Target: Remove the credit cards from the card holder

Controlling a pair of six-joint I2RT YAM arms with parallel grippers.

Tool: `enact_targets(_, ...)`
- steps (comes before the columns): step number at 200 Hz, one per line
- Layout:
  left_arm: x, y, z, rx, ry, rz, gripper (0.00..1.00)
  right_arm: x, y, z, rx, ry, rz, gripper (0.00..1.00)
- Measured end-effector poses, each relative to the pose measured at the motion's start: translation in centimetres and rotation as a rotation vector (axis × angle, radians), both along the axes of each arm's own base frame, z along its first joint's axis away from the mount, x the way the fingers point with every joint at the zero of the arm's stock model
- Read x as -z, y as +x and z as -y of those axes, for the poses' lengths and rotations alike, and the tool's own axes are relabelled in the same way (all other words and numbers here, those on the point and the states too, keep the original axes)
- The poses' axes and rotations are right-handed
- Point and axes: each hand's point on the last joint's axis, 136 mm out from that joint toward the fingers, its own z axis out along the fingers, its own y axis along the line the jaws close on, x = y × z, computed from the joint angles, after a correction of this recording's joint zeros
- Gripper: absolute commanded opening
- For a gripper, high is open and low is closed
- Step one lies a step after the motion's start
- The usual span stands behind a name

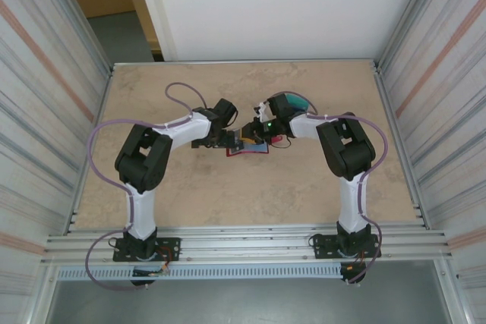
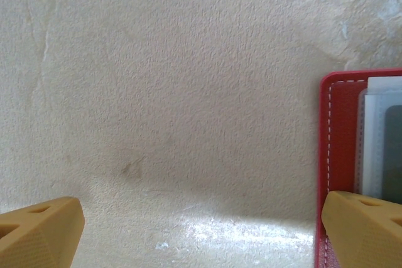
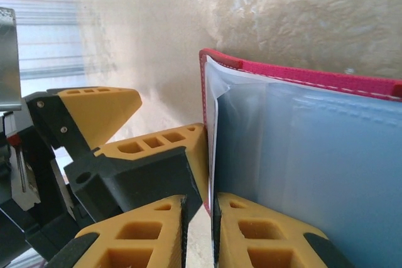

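the red card holder (image 1: 247, 149) lies open near the middle of the tabletop (image 2: 157, 92), with both arms reaching in to it. the left gripper (image 2: 201, 233) comes at it from 9 o'clock with its jaws spread wide and nothing between them. one yellow fingertip (image 2: 364, 230) sits over the holder's stitched red edge, the other over bare tabletop. the right gripper (image 3: 200, 233) comes in from about 2 o'clock, its jaws drawn to a narrow slit. the edge of the holder's pale see-through sleeve (image 3: 314, 167) runs down into that slit. a dark card (image 3: 242, 155) shows through the sleeve; i cannot tell whether the jaws pinch it or only the sleeve. a teal bowl lies at 1 o'clock from the holder, partly behind the right wrist.
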Motion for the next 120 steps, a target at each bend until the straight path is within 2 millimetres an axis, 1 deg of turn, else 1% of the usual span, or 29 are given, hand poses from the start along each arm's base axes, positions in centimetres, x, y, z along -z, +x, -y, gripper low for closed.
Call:
enact_targets(55,0.0,0.0,0.0,0.000,0.001,-0.001,0.99,-0.9,0.3,0.0,0.008,0.054,-0.006,0.20)
enact_targets(82,0.0,0.0,0.0,0.000,0.001,-0.001,0.99,-1.2,0.5,0.2,0.017,0.064,-0.002,0.17)
enact_targets(120,0.0,0.0,0.0,-0.001,0.001,-0.001,0.99,-1.3,0.7,0.4,0.019,0.069,-0.004,0.16)
